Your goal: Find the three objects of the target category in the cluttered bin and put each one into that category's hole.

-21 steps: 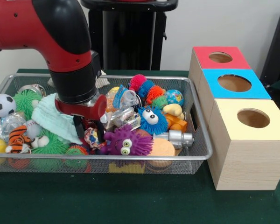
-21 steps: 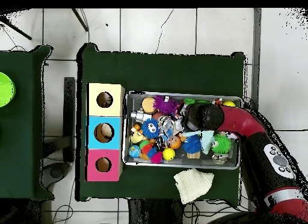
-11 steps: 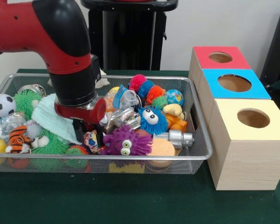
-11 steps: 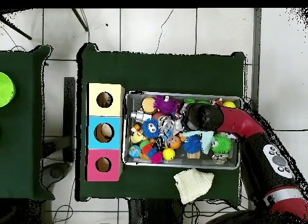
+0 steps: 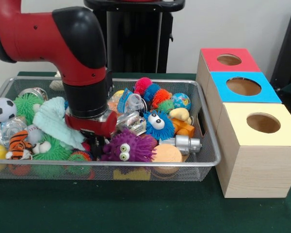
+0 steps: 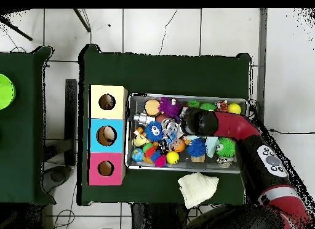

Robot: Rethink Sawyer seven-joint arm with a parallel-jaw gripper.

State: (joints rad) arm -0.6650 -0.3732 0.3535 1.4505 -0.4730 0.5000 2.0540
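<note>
My gripper (image 5: 94, 144) is pushed down into the clutter near the front wall of the wire mesh bin (image 5: 206, 127), touching the left side of a purple fuzzy monster toy (image 5: 126, 148). Its tips are buried among the toys. A pale green cloth (image 5: 54, 121) lies against the wrist's left side. A blue fuzzy monster (image 5: 158, 125) sits just to the right. In the overhead view the red arm (image 6: 237, 129) covers the gripper. Three wooden boxes stand beside the bin, each with a hole: red (image 5: 229, 59), blue (image 5: 243, 86), yellow (image 5: 263, 123).
The bin also holds a soccer ball (image 5: 2, 109), a tiger toy (image 5: 18, 143), green spiky balls (image 5: 28, 104), a metal cylinder (image 5: 185, 144) and an orange disc (image 5: 168, 154). A white cloth (image 6: 198, 187) lies on the green table outside the bin.
The arm has moved lower into the bin. The small patterned ball seen below the gripper is now hidden, and the purple monster has shifted slightly left.
</note>
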